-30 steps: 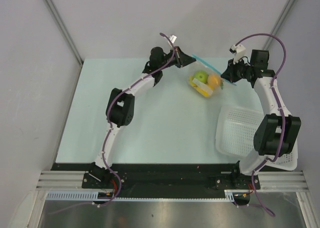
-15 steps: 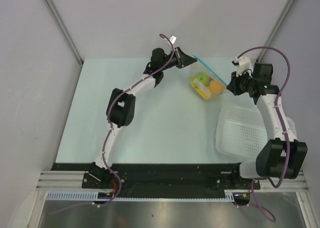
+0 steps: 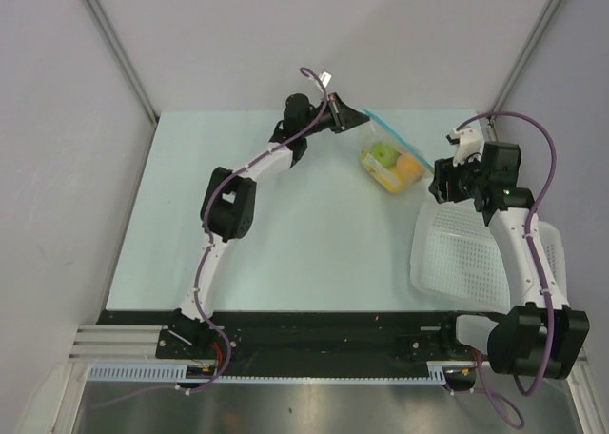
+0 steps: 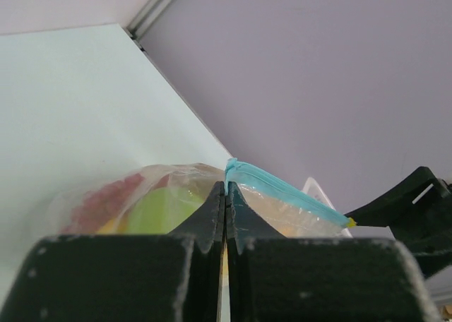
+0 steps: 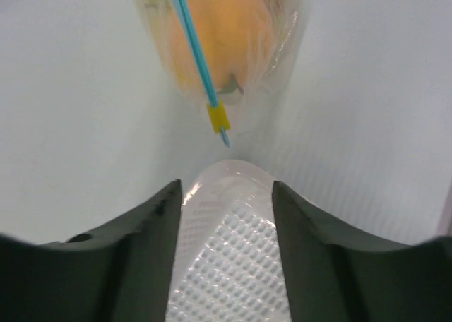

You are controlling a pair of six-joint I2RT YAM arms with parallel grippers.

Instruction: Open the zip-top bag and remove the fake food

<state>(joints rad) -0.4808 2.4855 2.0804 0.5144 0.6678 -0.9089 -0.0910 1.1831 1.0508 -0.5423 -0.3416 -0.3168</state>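
Pinching zip-top bag point(image 3: 390, 164) at corner of zip strip point(image 4: 282, 193), our left hand point(image 4: 225, 192) clenched on thin film; bag rests far on bench point(image 3: 285, 225), fake food point(image 3: 383, 153) inside. Over basket point(image 3: 466, 253), right hand point(image 5: 226, 195) spread, empty. We judge bag soft, slippery, light; take opposite lip beside strip.

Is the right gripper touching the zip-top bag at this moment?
Apart. The right wrist view shows the right gripper open, with a plain gap between its fingertips and the slider end of the zip-top bag.
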